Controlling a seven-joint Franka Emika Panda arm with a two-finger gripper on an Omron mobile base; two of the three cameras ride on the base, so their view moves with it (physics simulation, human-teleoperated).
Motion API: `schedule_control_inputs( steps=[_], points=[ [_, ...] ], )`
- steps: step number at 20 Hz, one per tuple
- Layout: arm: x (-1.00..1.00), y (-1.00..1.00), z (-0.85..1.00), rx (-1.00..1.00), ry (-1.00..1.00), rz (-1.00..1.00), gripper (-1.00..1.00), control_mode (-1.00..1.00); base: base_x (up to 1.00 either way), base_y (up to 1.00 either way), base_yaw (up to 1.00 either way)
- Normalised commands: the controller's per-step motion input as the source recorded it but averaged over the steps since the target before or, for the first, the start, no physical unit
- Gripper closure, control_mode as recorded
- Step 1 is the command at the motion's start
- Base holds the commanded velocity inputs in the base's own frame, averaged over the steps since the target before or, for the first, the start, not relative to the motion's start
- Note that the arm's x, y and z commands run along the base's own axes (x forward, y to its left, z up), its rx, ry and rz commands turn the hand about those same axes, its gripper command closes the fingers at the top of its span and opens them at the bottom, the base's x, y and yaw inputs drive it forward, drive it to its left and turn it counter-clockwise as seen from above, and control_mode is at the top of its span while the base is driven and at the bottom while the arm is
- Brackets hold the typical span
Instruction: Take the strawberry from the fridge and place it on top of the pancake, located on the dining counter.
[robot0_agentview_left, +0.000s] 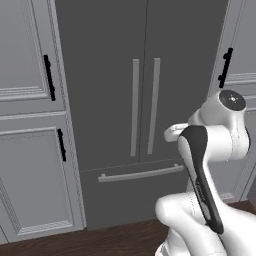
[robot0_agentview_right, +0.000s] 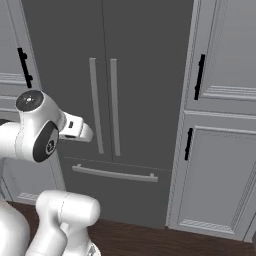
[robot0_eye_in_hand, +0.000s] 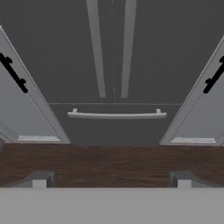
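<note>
The fridge (robot0_agentview_left: 105, 75) (robot0_agentview_right: 145, 75) (robot0_eye_in_hand: 65, 52) stands straight ahead, dark grey, with both doors shut. Its two long bar handles (robot0_agentview_left: 145, 107) hang side by side above the bottom drawer's handle (robot0_eye_in_hand: 117, 115). The strawberry is hidden behind the shut doors. The pancake and the dining counter are out of view. My gripper (robot0_eye_in_hand: 111, 180) is open, with nothing between its fingertips (robot0_eye_in_hand: 39, 179), and it points at the fridge's lower part from some way back. The arm (robot0_agentview_left: 210, 145) (robot0_agentview_right: 35, 132) is folded up in front of the fridge.
Light grey panelled cabinets with black handles flank the fridge on the left (robot0_agentview_left: 30, 125) (robot0_eye_in_hand: 22, 109) and on the right (robot0_agentview_right: 220, 150) (robot0_eye_in_hand: 201, 109). Dark wood floor (robot0_eye_in_hand: 109, 164) runs between me and the fridge.
</note>
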Motion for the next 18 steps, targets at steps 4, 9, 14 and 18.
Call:
schedule_control_inputs(
  steps=[4, 9, 14, 18],
  points=[
    [0.98, -0.06, 0.0, 0.0, 0.0, 0.0, -1.0, -1.0, 0.0, 0.0, 0.0],
    [0.71, -0.21, 0.0, 0.0, 0.0, 0.0, -1.0, -1.0, 0.0, 0.0, 0.0],
    [0.56, -0.16, 0.0, 0.0, -0.03, 0.0, -1.0, -1.0, 0.0, 0.0, 0.0],
    [0.53, -0.04, -0.1, 0.0, -0.05, 0.0, -1.0, -1.0, 0.0, 0.0, 0.0]
  ],
)
